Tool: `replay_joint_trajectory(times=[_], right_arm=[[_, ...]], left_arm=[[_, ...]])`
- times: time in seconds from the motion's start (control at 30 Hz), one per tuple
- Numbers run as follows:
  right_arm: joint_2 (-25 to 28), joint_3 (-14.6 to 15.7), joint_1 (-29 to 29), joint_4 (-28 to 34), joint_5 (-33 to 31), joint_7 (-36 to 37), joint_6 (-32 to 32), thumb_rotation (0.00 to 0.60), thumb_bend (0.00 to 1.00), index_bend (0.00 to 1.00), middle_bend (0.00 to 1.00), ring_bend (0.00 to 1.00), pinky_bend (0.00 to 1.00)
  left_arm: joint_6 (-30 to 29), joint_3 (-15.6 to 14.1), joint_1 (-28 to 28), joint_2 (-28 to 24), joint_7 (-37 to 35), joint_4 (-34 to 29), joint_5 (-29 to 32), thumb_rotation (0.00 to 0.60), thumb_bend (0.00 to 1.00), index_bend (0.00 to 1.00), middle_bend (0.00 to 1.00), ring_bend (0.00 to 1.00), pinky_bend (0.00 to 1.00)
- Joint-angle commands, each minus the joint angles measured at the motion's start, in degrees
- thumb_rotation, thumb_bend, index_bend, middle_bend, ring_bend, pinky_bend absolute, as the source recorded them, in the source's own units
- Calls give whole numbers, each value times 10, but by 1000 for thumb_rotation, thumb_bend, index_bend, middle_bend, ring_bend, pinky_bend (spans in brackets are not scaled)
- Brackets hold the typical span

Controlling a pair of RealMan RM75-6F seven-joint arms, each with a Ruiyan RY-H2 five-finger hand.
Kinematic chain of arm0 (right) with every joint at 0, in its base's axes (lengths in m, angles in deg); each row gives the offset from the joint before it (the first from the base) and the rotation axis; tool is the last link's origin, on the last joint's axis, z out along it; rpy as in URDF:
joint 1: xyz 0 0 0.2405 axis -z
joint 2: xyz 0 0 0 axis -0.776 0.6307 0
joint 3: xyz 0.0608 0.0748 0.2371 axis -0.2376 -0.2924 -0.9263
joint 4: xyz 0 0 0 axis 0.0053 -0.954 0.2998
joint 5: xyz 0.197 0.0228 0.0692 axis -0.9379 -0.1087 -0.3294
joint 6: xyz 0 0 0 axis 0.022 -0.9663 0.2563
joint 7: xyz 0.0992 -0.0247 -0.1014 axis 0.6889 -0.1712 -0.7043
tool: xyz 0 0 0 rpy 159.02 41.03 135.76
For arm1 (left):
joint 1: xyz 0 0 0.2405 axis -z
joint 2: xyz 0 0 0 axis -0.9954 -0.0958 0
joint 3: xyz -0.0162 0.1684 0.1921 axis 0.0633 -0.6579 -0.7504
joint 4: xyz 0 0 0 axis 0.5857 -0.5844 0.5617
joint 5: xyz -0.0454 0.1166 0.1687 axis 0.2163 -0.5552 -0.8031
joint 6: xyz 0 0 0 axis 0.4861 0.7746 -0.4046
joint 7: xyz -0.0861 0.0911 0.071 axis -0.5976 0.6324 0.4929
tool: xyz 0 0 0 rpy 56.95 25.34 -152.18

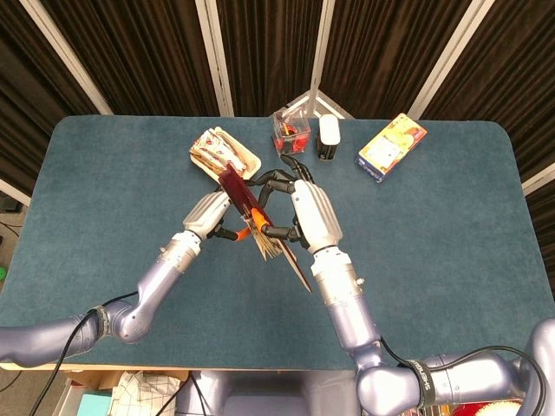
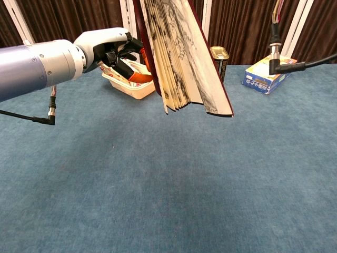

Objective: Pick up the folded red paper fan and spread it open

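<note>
Both hands work above the blue tabletop [image 1: 451,225], well clear of its surface; the red paper fan [image 2: 179,58] hangs in the air between them, only slightly parted, its pleats bunched and its dark red outer ribs slanting down toward the robot; the right hand [image 1: 310,212] grips it from the right side, fingers curled round the upper part; the left hand [image 2: 113,48] presses in from the left, its orange-tipped fingers [image 2: 140,78] touching the near rib, though whether they truly pinch it I cannot tell.

Risks, as I judge them: if the left fingers only brush the rib, a pull would slide off and the pleats would stay bunched; if both hands clamp the same stack, pulling apart could tear the paper; if the right grip loosens, the fan would drop to the tabletop.

Behind lie a white tray [image 1: 245,161] of packets just beyond the left hand, a yellow box [image 1: 390,146] well apart to the right, a clear container [image 1: 290,130] and a small dark tin [image 1: 328,134] beside it; a sideways swing might knock the tray.

Forearms converge from below, wrists raised, the right hand's back showing to the head view.
</note>
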Motion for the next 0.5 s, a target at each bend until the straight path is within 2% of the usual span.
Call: replay_joint_trajectory(times=[0.03, 0.13, 0.3, 0.5], right_arm=[[2, -5, -3, 2, -10, 6, -2, 600, 585, 762, 368, 77, 68], [2, -11, -5, 6, -24, 12, -4, 600, 585, 762, 368, 77, 68], [4, -19, -14, 9, -40, 16, -8, 600, 585, 762, 368, 77, 68], [8, -21, -20, 18, -48, 17, -14, 600, 585, 762, 368, 77, 68]], left_arm=[[-2, 1, 1, 0, -2, 0, -2, 600, 385, 489, 85, 0, 0], [2, 1, 4, 0, -3, 0, -2, 600, 380, 463, 78, 0, 0], [13, 0, 9, 2, -5, -5, 7, 600, 380, 485, 80, 0, 0], [12, -1, 12, 8, -3, -10, 19, 600, 443, 672, 120, 0, 0]])
